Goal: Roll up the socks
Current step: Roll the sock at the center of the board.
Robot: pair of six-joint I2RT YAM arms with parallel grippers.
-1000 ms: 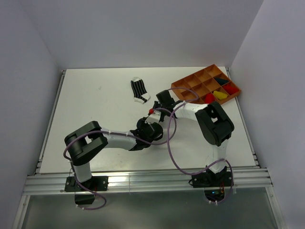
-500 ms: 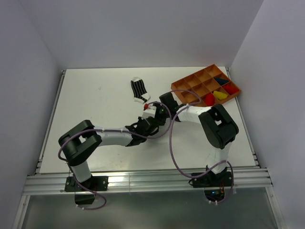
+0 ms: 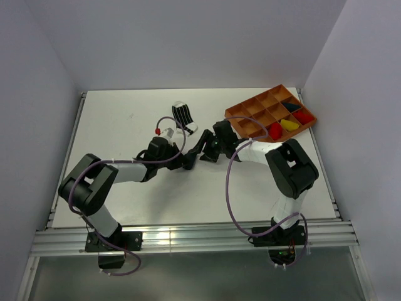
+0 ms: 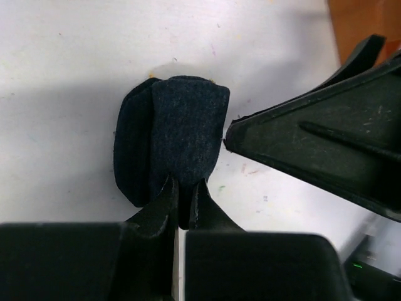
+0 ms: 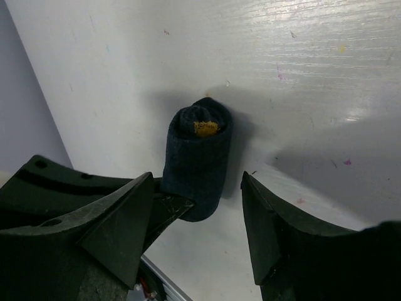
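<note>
Centrally on the white surface point(image 3: 125, 138), the navy sock point(image 4: 182, 135) lies on its side, rolled into a short, fat bundle. The left gripper point(image 4: 183, 191) has its jaws closed tight on the near end of the roll, likely pinching the layers so it cannot spring loose. The right gripper point(image 5: 197, 182) faces it from the opposite side, jaws open and standing to either side of the roll with no clear touch, which leaves the left arm alone in charge of the sock. A yellowish patch shows at the roll's far end. Just beyond the two grippers lies the striped sock point(image 3: 183, 115), flat and not yet rolled. At the right rear sits a brown tray point(image 3: 230, 116) of compartments, holding a yellow bundle point(image 3: 289, 125) and others in red and dark. The open right gripper sits between the roll and the tray, so it would probably need to clear off before any carry that way
</note>
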